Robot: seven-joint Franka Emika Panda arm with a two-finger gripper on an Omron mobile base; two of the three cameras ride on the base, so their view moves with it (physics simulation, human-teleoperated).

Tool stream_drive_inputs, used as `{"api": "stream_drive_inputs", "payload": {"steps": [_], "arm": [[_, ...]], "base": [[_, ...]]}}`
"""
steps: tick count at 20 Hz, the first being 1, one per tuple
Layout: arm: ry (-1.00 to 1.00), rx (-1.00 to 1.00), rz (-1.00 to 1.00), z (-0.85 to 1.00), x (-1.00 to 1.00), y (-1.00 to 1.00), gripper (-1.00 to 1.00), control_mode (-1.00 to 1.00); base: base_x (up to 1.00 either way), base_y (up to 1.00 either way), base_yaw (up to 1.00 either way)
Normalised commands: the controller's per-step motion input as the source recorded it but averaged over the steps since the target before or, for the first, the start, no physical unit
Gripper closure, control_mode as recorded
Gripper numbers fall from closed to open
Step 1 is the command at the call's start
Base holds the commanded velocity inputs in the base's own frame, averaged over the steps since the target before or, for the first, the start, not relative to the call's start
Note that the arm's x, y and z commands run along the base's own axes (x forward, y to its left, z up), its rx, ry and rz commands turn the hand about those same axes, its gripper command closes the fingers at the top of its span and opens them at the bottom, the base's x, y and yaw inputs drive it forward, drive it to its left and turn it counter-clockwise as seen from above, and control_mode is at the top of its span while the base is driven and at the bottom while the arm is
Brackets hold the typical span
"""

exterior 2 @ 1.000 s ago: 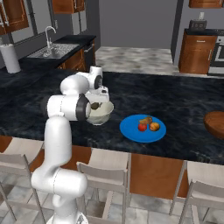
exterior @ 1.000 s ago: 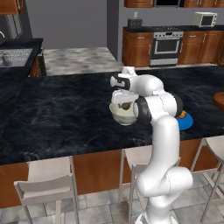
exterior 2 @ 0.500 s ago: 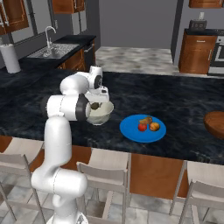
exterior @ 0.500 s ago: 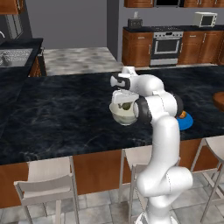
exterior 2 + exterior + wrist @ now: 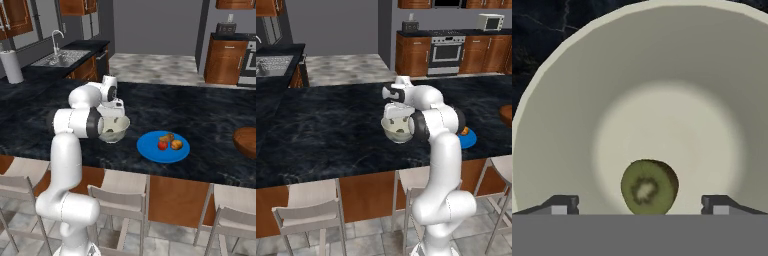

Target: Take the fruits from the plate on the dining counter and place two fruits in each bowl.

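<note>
Hanging directly over the cream-white bowl, the end effector is pointing straight down into it, and its two dark fingertips are standing wide apart with nothing between them. Between the tips, in the hand view, the dark green fruit is lying on the bowl's inner wall near the bottom; it is showing a cut face, green with a pale centre and a brown skin edge. The bowl is sitting on the black marble surface, just under the white wrist in the right base view.

The arm is rising from the base in front of the stools, bending at the elbow and reaching over the surface edge, with the hand folded down above the bowl.

Beside the bowl, apart from it, the blue plate is carrying the red fruit, the orange fruit and the tan fruit, all close together.
</note>
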Motion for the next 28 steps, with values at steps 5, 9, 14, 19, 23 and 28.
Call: {"api": "stream_drive_inputs", "payload": {"steps": [5,9,14,19,23,28], "arm": [[-0.01,0.00,0.00,0.33,-0.27,-0.17,-1.00,-1.00],[-0.06,0.01,0.00,0.54,-0.63,-0.55,-1.00,-1.00],[-0.02,0.00,-0.04,0.27,-0.52,-0.79,-1.00,-1.00],[-0.03,0.00,-0.08,-0.01,-0.55,-1.00,-1.00,-1.00],[-0.08,0.00,-0.07,-0.11,-0.62,-0.96,-1.00,-1.00],[-0.01,0.00,-0.10,-0.21,-0.32,-0.96,-1.00,-1.00]], "base": [[0.00,0.00,0.00],[0.00,0.00,0.00],[0.00,0.00,0.00],[0.00,0.00,0.00],[0.00,0.00,0.00],[0.00,0.00,0.00]]}}
